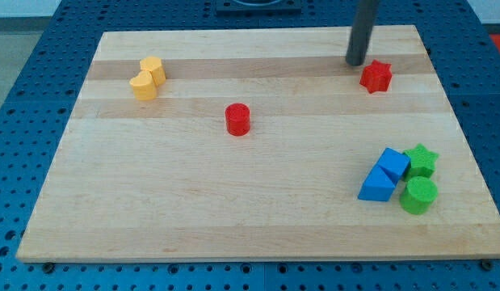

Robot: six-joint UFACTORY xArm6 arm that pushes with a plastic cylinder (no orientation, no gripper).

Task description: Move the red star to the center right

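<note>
Near the view's top right of the desk, my tip rests on the wooden surface, just up and to the view's left of the red star, close beside it; whether they touch I cannot tell. This tool is a plain dark rod with no parts that spread or pinch, so it holds nothing. The red star lies flat on the desk near the far edge, toward the view's right.

Taking the red star as landmark: a red cylinder stands well to its left and a little lower, near the middle of the desk. Farther left, a yellow heart-like block lies near the view's top left. Well below the star, at the view's lower right, four blocks huddle together: a blue cube, a blue triangular block, a green star and a green cylinder.
</note>
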